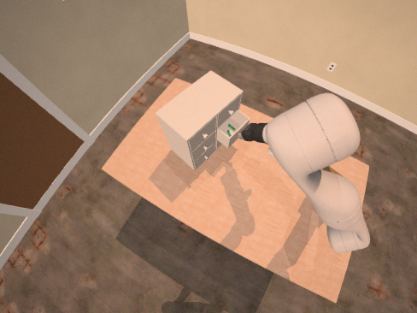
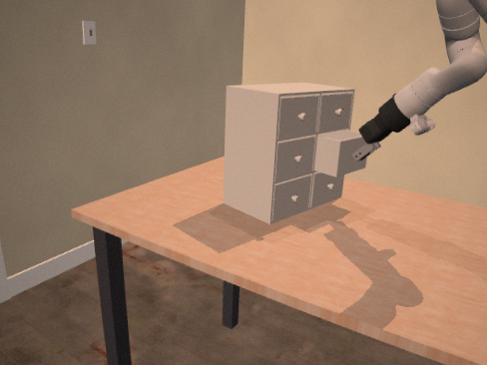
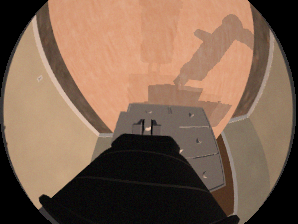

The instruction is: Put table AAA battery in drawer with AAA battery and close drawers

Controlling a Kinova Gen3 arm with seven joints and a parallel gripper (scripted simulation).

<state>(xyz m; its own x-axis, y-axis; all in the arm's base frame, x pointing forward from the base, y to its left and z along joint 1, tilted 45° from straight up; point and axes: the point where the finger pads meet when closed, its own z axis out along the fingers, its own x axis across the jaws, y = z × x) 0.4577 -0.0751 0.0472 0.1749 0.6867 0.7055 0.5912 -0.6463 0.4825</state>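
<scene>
The small chest [image 1: 201, 117] stands on the wooden table; it also shows in the exterior view [image 2: 279, 150]. Its middle right drawer [image 1: 232, 129] is pulled out part way, and it shows from the side in the exterior view [image 2: 339, 155]. Two green AAA batteries [image 1: 230, 129] lie inside it, side by side. My gripper [image 2: 365, 150] is at this drawer's front and is shut on the drawer's knob. In the wrist view the fingertips sit against the grey drawer front. The knob itself shows between the fingers.
The chest's other drawers are pushed in, each with a small white knob [image 2: 301, 116]. The table's far edge runs behind the chest. My arm [image 1: 316, 137] reaches over the table's right half.
</scene>
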